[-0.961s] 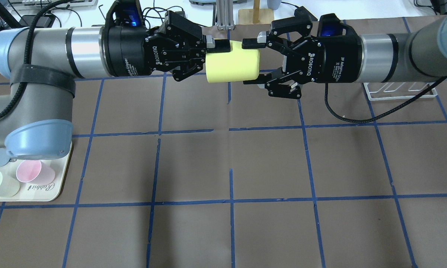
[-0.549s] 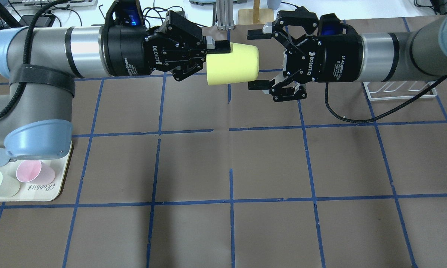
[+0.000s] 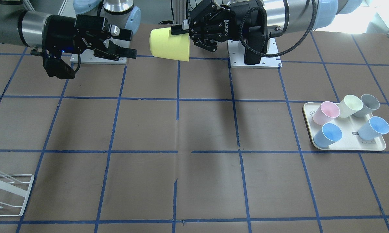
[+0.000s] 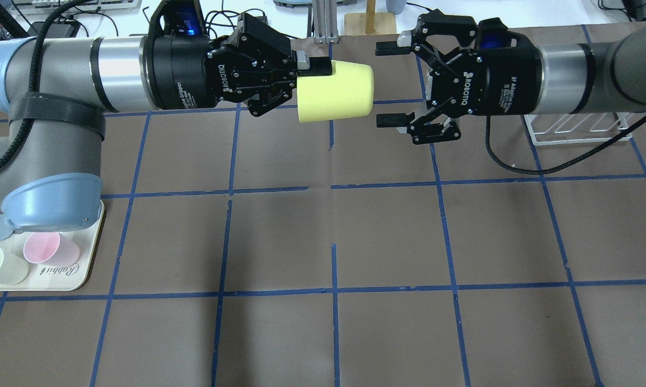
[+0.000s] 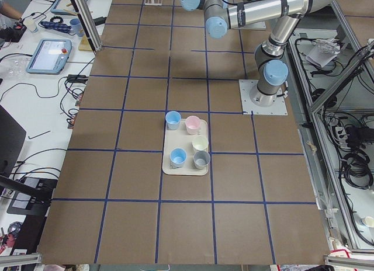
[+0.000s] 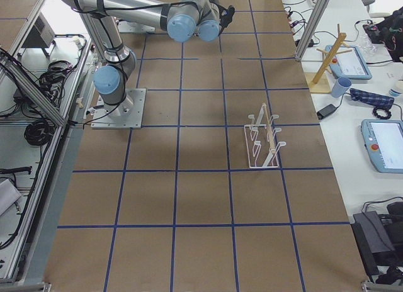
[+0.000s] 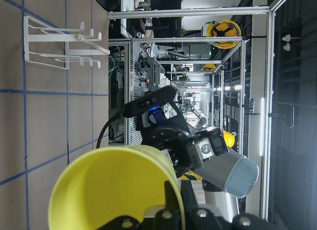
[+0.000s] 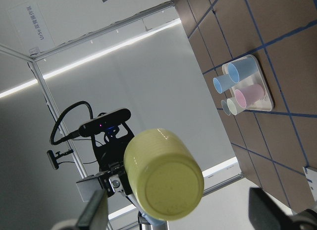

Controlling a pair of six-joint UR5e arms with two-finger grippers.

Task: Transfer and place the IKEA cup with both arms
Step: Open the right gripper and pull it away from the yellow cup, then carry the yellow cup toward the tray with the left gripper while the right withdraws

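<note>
My left gripper [image 4: 314, 72] is clamped on the rim of the yellow IKEA cup [image 4: 336, 91], which I see held sideways above the table [image 4: 387, 236]. The right gripper [image 4: 380, 84] has its jaws wide apart, just beside the cup's base, not touching.

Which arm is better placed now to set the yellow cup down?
Left: the left hand is shut on the yellow cup at its rim; the tray lies on that side. The right hand is open, apart from the cup.
</note>
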